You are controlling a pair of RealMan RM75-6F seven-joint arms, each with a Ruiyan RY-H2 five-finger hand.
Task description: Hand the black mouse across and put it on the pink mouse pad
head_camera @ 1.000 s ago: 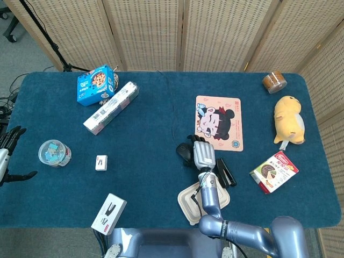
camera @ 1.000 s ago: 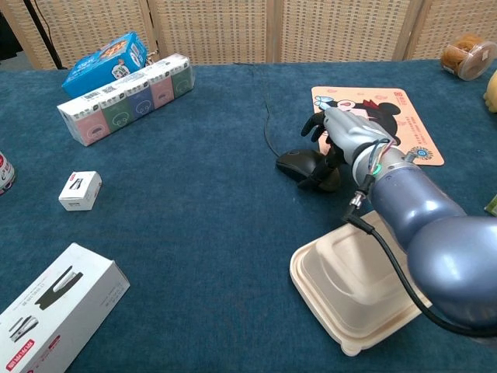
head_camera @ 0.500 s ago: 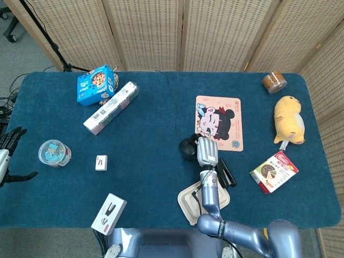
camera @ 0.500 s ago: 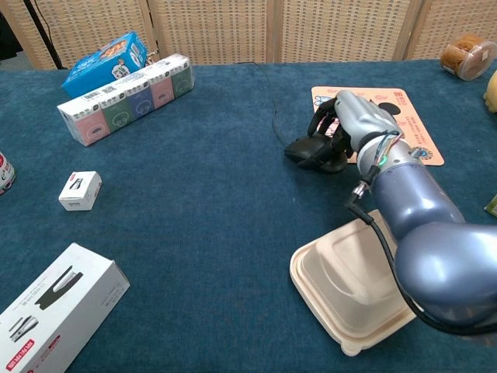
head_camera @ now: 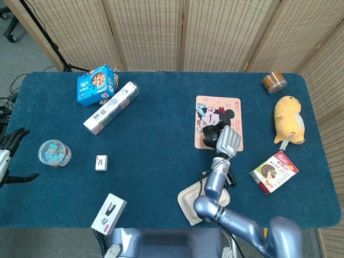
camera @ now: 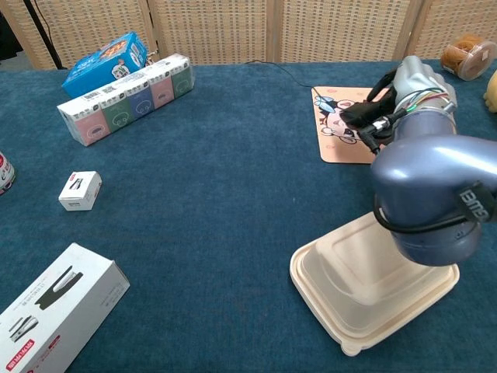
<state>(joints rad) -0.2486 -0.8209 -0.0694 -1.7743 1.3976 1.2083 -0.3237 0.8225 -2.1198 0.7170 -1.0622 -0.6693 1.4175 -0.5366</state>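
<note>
The black mouse (head_camera: 210,135) (camera: 358,113) sits in the grip of my right hand (head_camera: 228,141) (camera: 412,84), over the lower part of the pink mouse pad (head_camera: 214,110) (camera: 339,141). The mouse is lifted clear of the pad. Its thin black cable (camera: 288,71) trails toward the table's far edge. My right arm hides the pad's right half in the chest view. My left hand (head_camera: 8,148) hovers at the table's far left edge, fingers spread and holding nothing.
A beige takeout container (head_camera: 191,203) (camera: 365,284) lies under my right forearm. A snack packet (head_camera: 274,171), yellow plush (head_camera: 289,119) and brown jar (head_camera: 274,82) sit at the right. At the left are a blue box (head_camera: 95,84), long pack (head_camera: 111,106), jar (head_camera: 54,153), small white box (head_camera: 101,162) and stapler box (head_camera: 109,213).
My right hand took hold of the mouse on the blue cloth and carried it right and farther away, over the pink pad. The left hand has stayed put.
</note>
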